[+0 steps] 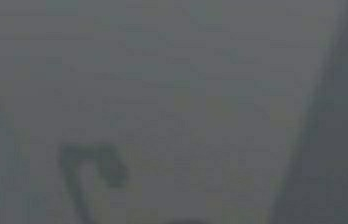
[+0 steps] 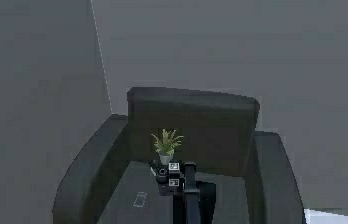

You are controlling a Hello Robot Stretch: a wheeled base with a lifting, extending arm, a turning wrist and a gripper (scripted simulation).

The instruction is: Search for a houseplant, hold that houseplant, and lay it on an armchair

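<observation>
A small houseplant (image 2: 166, 146) with thin green leaves in a pale pot shows in the arm side view in front of the backrest of a dark grey armchair (image 2: 102, 165). My gripper (image 2: 162, 172) sits right below the pot, at the end of the dark arm (image 2: 189, 203) that rises from the bottom edge. Two white marker squares (image 2: 173, 175) stand beside it. The armchair's seat and back lie directly behind the plant and the gripper, so I cannot tell whether the gripper holds anything.
A flat dark rectangular thing (image 2: 139, 200) lies on the seat's left part. Grey walls (image 2: 232, 45) stand behind the armchair and meet at a corner (image 2: 100, 50). The forward view faces a plain grey wall (image 1: 172, 80) from close by.
</observation>
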